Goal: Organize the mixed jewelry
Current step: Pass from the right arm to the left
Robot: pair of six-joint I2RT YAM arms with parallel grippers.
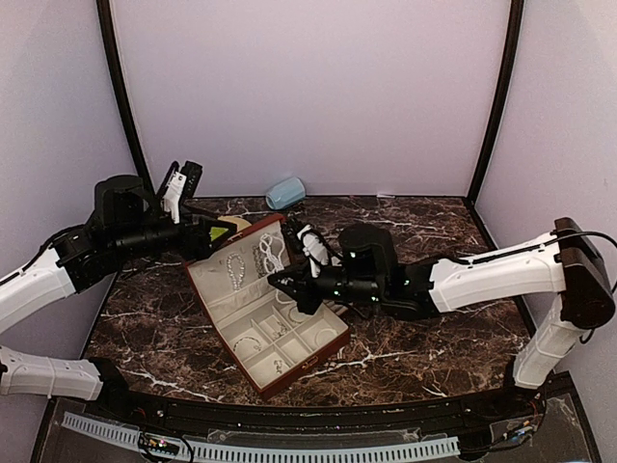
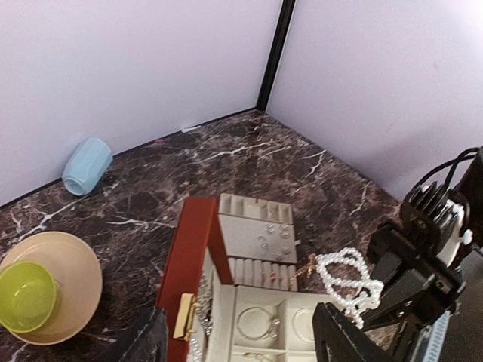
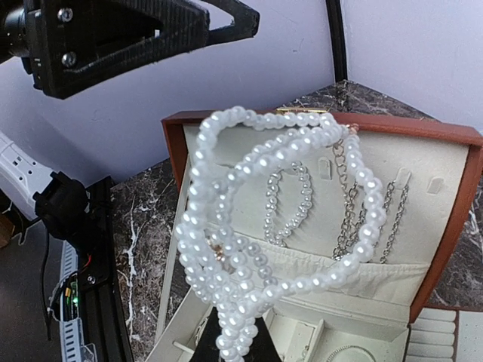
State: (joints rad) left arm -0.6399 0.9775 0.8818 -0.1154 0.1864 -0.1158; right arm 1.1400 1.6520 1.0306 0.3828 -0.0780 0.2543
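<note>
1. Above the open case [image 2: 189, 256] on the marble table [image 1: 415, 357], the right gripper [image 1: 281, 283] has its jaws clenched on a bunched pearl strand [image 3: 241, 260]. Its loops dangle in front of the cream-lined lid. The likely snag: a loop catches the lid's upper rim or the chains [image 3: 392, 211] hung inside it and drags them out of place.
2. The strand is pinched at one gathered point. A sideways swing may shake beads loose from the grip and drop the lot across several compartments, perhaps onto the bangle [image 2: 256, 324] lying in one.
3. The left gripper [image 2: 245, 338] hovers by the raised lid with jaws released, wide apart and holding nothing. Both arms crowd the same spot, and a careless approach risks a knock between them or a nudge that tips the lid shut.
4. A tangled strand may refuse to lie flat once lowered.
</note>
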